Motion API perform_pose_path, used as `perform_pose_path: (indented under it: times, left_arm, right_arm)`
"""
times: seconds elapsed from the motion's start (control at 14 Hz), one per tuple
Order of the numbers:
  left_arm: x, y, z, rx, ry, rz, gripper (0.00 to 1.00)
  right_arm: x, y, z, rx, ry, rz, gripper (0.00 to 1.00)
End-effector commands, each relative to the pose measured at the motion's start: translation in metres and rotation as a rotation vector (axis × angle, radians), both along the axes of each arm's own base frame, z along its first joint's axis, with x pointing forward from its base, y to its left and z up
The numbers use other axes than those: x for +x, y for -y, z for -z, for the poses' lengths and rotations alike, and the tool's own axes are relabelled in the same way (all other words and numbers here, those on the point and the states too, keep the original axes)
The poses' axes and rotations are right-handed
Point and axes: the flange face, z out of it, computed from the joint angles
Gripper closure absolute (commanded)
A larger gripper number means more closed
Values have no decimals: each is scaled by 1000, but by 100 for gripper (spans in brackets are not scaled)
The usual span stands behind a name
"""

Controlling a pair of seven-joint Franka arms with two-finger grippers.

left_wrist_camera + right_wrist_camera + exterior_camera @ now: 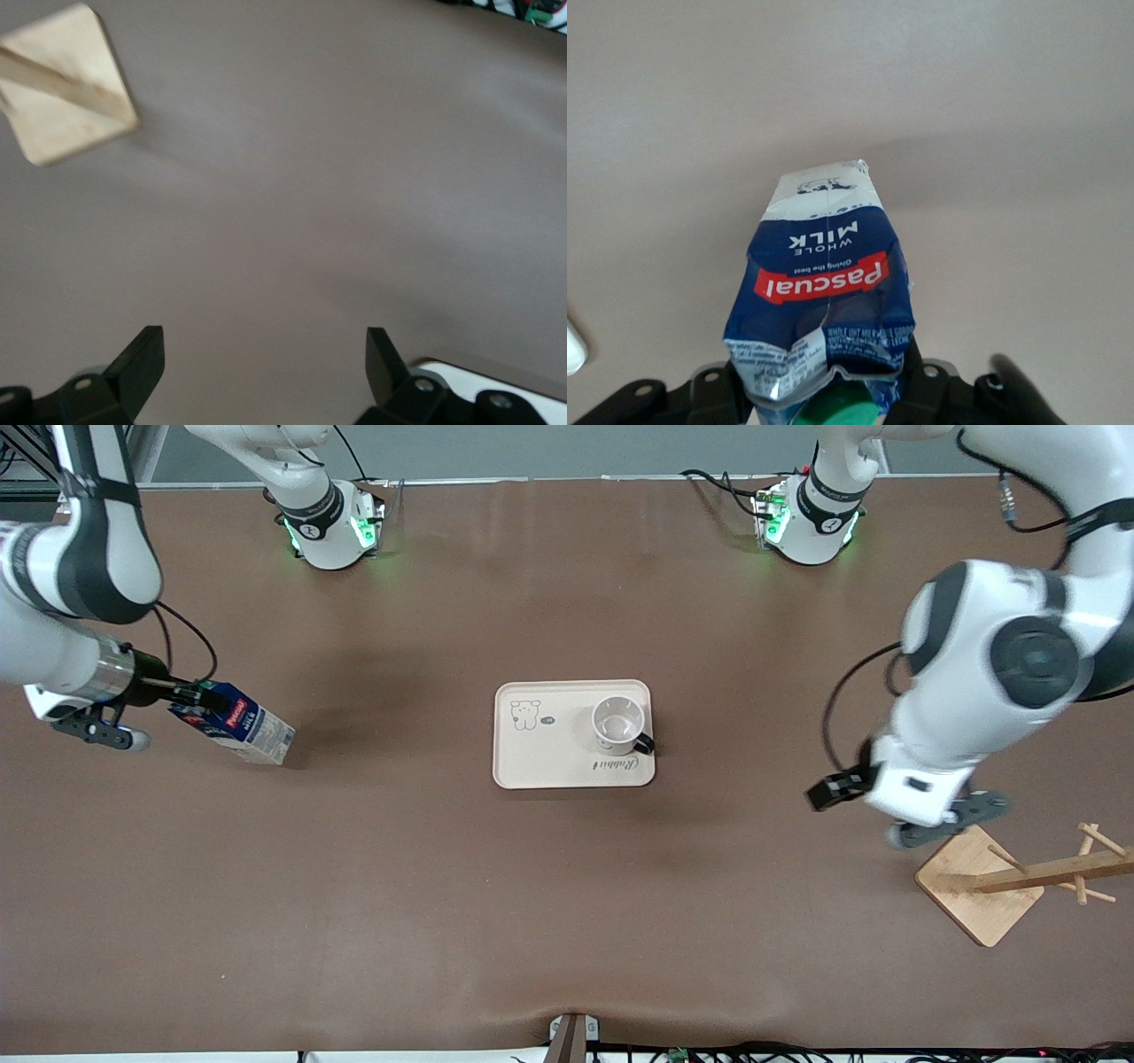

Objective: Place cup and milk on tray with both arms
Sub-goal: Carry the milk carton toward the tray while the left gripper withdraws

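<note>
Right gripper (pixel 190 698), mid-left of front frame, is clamped on the milk (pixel 244 726) at its top (carton tilted, base off table (pixel 567 903)). Cup (pixel 618 724) sits upright on tray (pixel 540 757), centre frame. Left gripper (pixel 266 372), lower right by wooden rack (pixel 1001 881), jaws wide, holding nothing.
</note>
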Motion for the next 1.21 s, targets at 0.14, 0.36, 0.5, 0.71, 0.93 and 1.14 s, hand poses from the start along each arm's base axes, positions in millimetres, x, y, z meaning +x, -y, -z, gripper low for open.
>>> perform_pose_path:
  times: [0.14,0.36,0.5,0.71,0.93,1.14]
  left_arm:
    - [-30,-80,-66,41,-23,89,0]
    - [-42,-112,-91,62,-23,145,0]
    - [-43,-115,-92,65,-29,132,0]
    - [-49,-123,-96,67,-61,121,0]
    - [-66,-130,-117,52,-103,97,0]
    - [-80,-125,-137,61,-91,103,0]
  right_arm:
    - [17,-67,-45,7,17,-93,100]
    - [13,-162,-65,-29,25,-73,100]
    - [9,-238,-63,-64,23,-20,100]
    - [6,-339,-46,-113,17,53,100]
    - [12,-388,-35,-128,33,47,100]
    - [6,-423,-17,-136,29,-12,100]
